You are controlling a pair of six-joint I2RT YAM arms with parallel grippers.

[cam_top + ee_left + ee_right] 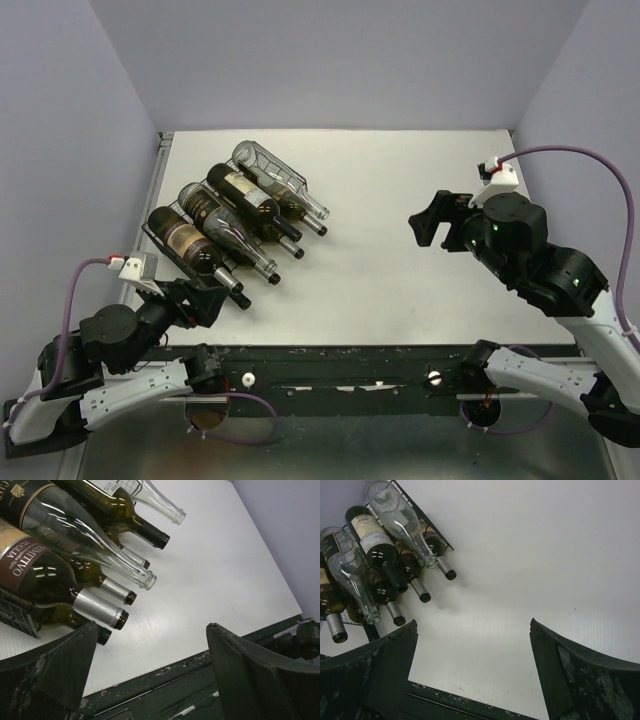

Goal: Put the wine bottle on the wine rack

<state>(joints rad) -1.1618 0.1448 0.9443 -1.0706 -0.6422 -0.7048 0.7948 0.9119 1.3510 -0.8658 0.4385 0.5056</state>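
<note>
Seeing wine rack [14, 616] sitting at far left of worktop [400, 300], cradling a stack of wine bottles [245, 195] lying on their sides, necks pointing toward near right. Noting clear glass bottle [270, 172] lying at the far end, dark labelled bottle [185, 243] at the near end. Reading left jaws as spread wide, gripping nothing, just beside the nearest necks. Reading right jaws as spread wide too, gripping nothing, hanging over bare worktop well apart from the rack.

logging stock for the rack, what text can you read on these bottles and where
"RIMITIVO", first letter hidden, above "PUGLIA": on the cream and red label of the dark bottle in the left wrist view.
"CAS", cut off by the picture edge: on the black label of the clear bottle above it.
All other print: too small or blurred.
</note>
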